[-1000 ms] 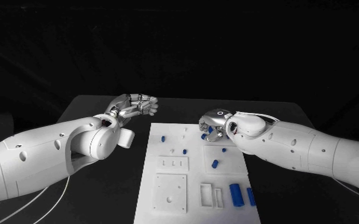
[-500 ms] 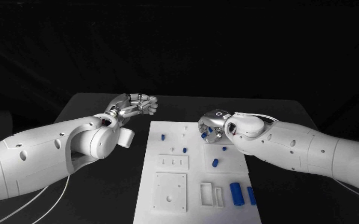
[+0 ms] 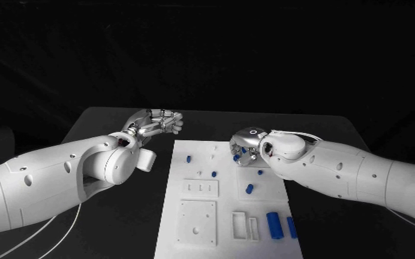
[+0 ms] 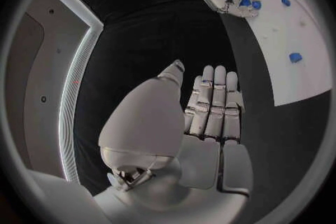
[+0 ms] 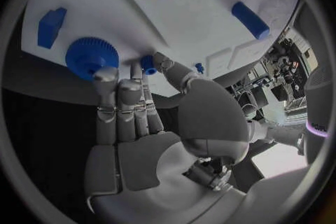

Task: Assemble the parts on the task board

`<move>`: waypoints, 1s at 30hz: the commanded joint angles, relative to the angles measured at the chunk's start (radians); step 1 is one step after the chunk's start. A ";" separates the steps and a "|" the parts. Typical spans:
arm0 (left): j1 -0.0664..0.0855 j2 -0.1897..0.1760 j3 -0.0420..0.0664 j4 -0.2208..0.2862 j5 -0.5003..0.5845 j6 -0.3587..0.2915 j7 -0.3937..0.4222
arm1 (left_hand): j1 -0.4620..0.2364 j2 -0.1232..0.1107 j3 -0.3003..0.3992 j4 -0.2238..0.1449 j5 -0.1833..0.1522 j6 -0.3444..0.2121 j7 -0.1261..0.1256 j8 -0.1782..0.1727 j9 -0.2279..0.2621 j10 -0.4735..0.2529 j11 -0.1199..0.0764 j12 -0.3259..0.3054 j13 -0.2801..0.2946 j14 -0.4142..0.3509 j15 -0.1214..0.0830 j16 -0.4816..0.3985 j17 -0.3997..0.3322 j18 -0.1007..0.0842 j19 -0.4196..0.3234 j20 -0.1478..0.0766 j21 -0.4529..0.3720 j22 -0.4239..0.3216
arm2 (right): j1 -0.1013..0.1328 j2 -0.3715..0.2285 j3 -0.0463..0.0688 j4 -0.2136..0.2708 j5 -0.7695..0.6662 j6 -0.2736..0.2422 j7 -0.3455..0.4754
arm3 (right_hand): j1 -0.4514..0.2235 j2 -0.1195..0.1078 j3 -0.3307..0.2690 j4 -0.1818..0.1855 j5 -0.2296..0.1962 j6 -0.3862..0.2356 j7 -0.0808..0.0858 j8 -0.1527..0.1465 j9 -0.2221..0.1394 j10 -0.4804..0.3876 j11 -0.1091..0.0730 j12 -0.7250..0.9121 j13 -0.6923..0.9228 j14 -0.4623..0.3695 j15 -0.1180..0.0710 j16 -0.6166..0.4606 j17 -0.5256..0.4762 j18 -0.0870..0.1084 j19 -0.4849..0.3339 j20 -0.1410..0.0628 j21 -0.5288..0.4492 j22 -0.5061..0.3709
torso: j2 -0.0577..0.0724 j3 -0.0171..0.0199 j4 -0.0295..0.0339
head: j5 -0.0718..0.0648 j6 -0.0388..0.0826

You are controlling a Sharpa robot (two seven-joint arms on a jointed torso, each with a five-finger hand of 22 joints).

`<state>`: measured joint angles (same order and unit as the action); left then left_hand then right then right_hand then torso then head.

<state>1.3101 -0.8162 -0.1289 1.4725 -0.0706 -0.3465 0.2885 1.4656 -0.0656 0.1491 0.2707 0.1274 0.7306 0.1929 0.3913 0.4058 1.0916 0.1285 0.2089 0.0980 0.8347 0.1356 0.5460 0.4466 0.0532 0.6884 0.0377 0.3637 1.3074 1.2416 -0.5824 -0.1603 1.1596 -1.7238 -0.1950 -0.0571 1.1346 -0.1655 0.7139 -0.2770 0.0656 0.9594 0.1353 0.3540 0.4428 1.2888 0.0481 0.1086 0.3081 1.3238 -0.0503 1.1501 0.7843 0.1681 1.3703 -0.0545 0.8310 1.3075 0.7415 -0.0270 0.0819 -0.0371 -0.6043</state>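
The white task board (image 3: 223,211) lies in the middle of the table with several small blue parts on it. My right hand (image 3: 246,148) hovers low over the board's far right part, fingertips down. In the right wrist view a small blue peg (image 5: 147,64) sits pinched between the thumb tip and a fingertip (image 5: 106,74), next to a blue gear (image 5: 91,56). My left hand (image 3: 158,121) is off the board's far left corner. The left wrist view shows that hand (image 4: 210,106) part open, its fingers bent, holding nothing.
A blue peg (image 3: 189,159) stands near the board's left edge. A short cylinder (image 3: 249,189) lies mid-board, and two larger cylinders (image 3: 274,224) lie near the front right. White recessed plates (image 3: 197,222) sit at the front left. Black table surrounds the board.
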 commanded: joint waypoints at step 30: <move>0.001 0.011 0.001 -0.016 -0.008 0.010 -0.008 | 0.024 0.001 -0.009 0.003 0.000 0.007 0.001 -0.005 -0.004 -0.002 0.007 0.005 -0.003 -0.009 0.003 0.010 -0.004 0.011 0.000 0.000 0.003 0.020 | 0.028 0.051 0.005 0.036 0.065 -0.136 -0.124 | -0.010 0.040 0.083 -0.005 -0.016 0.045 -0.021 0.036 0.071 0.033 -0.025 0.039 0.143 -0.019 -0.039 0.019 -0.026 0.094 0.022 -0.049 0.049 0.022 | 0.012 0.0002 0.0011 | -0.001 0.024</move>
<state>1.3102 -0.8089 -0.1290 1.4561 -0.0718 -0.3465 0.2791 1.4814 -0.0656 0.1468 0.2731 0.1274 0.7306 0.1929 0.3913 0.4030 1.0916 0.1285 0.2089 0.0963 0.8327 0.1376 0.5499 0.4437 0.0516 0.6883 0.0377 0.3637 1.3080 1.2692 -0.5377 -0.1566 1.1978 -1.6629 -0.2897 -0.1453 1.1219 -0.1339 0.7914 -0.2813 0.0464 1.0006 0.1146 0.3851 0.5122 1.3154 0.0355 0.1463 0.3237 1.3346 -0.0612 1.1676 0.7599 0.1149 1.3885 -0.0968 0.8739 1.3073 0.7518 -0.0279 0.0824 -0.0386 -0.5814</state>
